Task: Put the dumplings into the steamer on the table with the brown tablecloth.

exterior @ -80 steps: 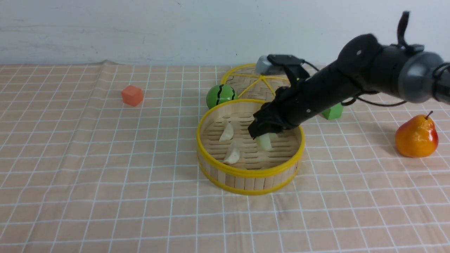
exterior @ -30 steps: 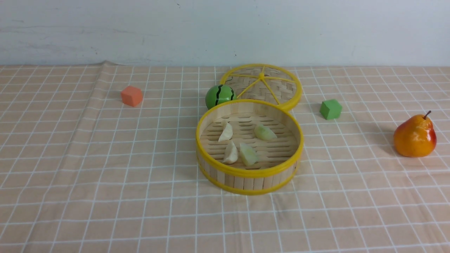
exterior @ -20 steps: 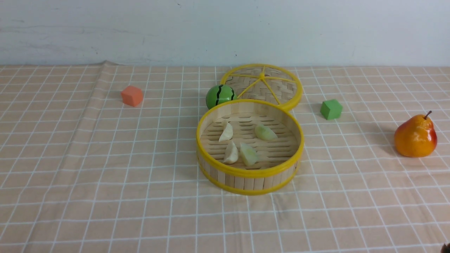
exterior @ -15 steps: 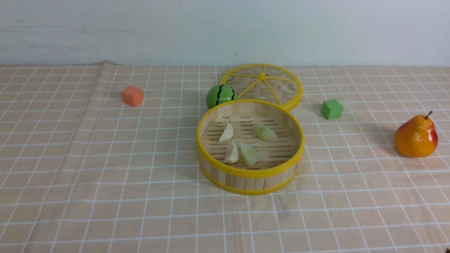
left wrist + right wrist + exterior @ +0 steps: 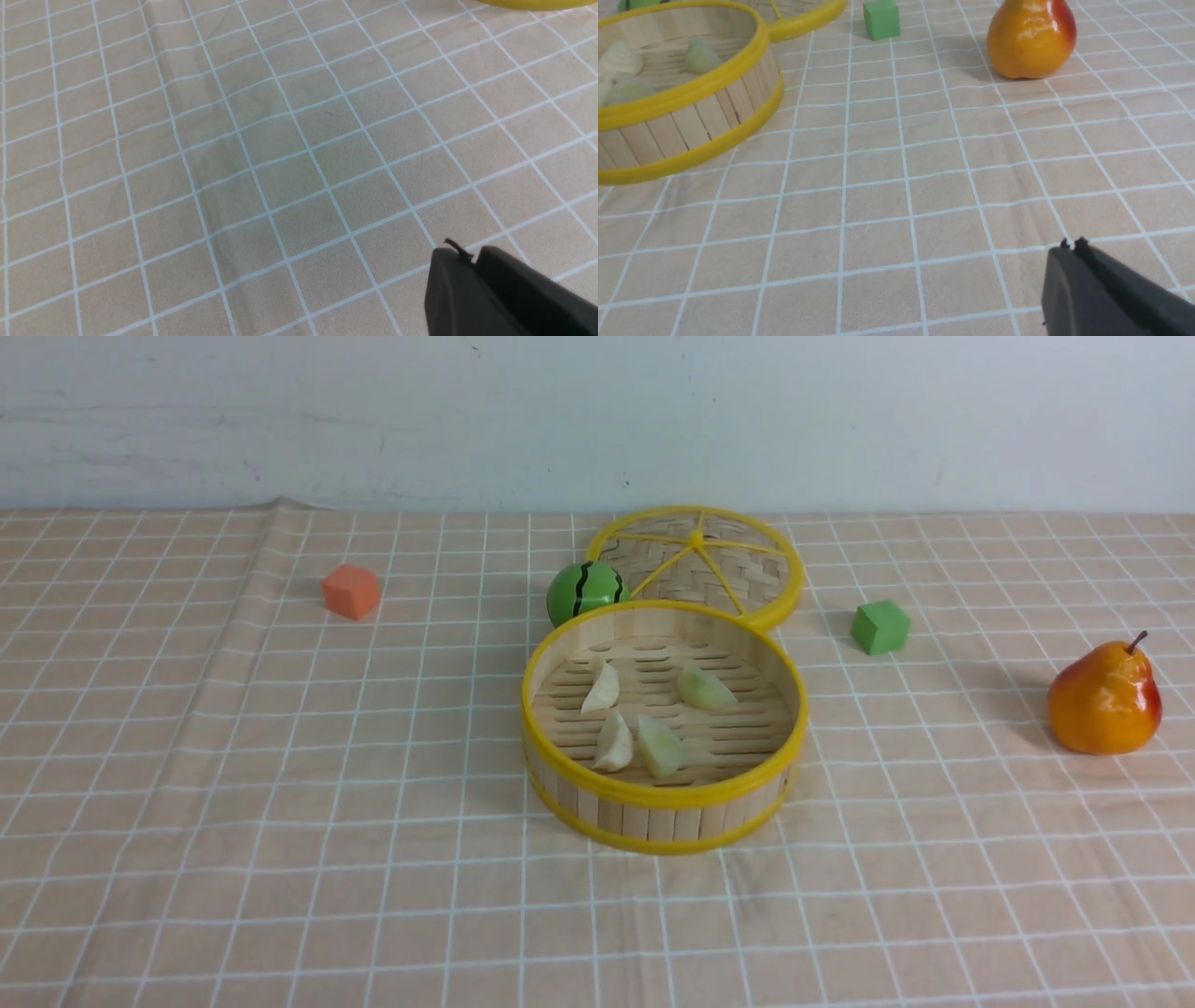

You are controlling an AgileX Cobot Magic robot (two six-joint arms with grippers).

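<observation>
Progress: all four dumplings point(image 5: 653, 719) lie inside the steamer point(image 5: 665, 817); the job looks finished, nothing left out on the cloth.
Steamer: stands near the middle of the table point(image 5: 187, 896), on the brown tablecloth point(image 5: 280, 756), its lid point(image 5: 695, 560) flat just behind it toward the far edge.
Left gripper point(image 5: 474, 256): jaws together, empty, low over bare cloth.
Right gripper point(image 5: 1070, 245): jaws together, empty, toward the near right of the table.
Count: four dumplings, one steamer, one lid, one orange cube point(image 5: 351, 591), one green cube point(image 5: 879, 626), one pear point(image 5: 1104, 698), one striped green ball point(image 5: 585, 590).
</observation>
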